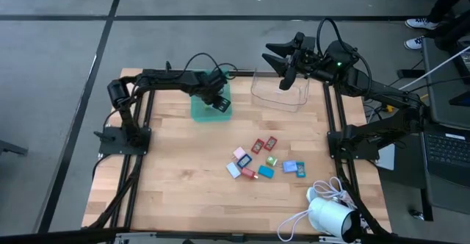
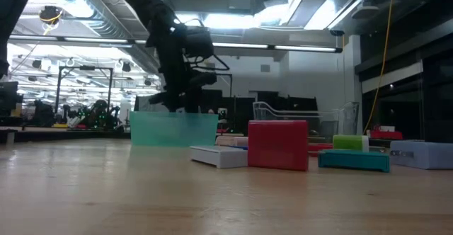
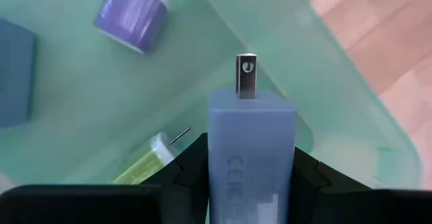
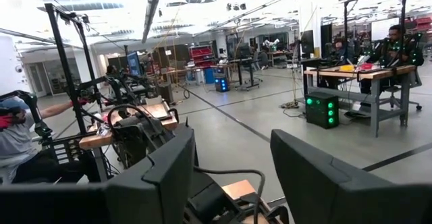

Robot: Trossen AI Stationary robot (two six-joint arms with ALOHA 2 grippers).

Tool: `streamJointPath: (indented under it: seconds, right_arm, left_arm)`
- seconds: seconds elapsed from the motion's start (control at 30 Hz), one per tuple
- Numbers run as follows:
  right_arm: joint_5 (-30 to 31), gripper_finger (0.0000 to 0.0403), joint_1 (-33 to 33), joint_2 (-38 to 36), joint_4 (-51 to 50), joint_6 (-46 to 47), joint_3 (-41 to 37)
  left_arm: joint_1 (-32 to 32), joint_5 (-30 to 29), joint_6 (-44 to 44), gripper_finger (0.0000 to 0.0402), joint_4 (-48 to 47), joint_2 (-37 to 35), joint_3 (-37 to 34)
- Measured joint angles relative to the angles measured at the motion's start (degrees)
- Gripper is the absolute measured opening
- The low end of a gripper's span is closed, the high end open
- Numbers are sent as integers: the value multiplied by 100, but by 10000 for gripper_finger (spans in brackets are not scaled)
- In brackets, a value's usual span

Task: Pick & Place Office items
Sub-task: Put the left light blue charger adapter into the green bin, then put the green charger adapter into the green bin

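Right up against the left wrist camera is a blue-grey plug-type block with a metal prong, pinched between the left claw fingers, so that claw is closed on it and hanging over the teal tray. Already inside the tray I can see a purple piece, a green one and a dark blue one, so three in there plus the one being held.

My guess on handling: these look like light, rigid little plastic blocks, kinda slick on the flat faces, so squeezing across the narrow sides like it's doing now seems like the safe hold. Nothing fragile apart from maybe the prong.

Out on the surface there's a loose cluster of items, roughly nine by my count: two red, one pink, one small red, one white, two teal/blue, one green, one pale blue. Some are touching, so don't quote me.

Right claw is up above the clear bin, fingers partly open, holding nothing.
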Motion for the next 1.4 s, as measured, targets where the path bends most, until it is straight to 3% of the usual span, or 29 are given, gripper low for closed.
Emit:
streamJointPath:
  seconds: [0.17,0.43,0.57,0.67,0.77,0.9,1.1,1.4]
  right_arm:
    - [0,201,0,0,0,0,0]
    - [-2,201,0,0,4,133,0]
    - [-48,201,3,0,2,149,0]
    - [-91,201,58,0,-12,165,0]
    - [-655,201,111,0,-100,452,0]
    - [-1093,201,369,42,-959,934,0]
    - [143,201,1231,279,-2765,506,-4]
    - [1020,201,1803,735,-4102,1426,-355]
  left_arm:
    - [1,304,131,117,92,-25,-4]
    - [-56,245,92,236,81,-39,-4]
    - [-56,248,92,271,78,-101,-4]
    - [-61,249,90,279,161,-297,-7]
    - [-134,244,189,280,448,-668,-7]
    - [-259,243,186,273,1246,-1434,-7]
    - [-852,-591,404,253,2413,-2731,0]
    - [-2423,-2160,302,240,1036,-3874,2]
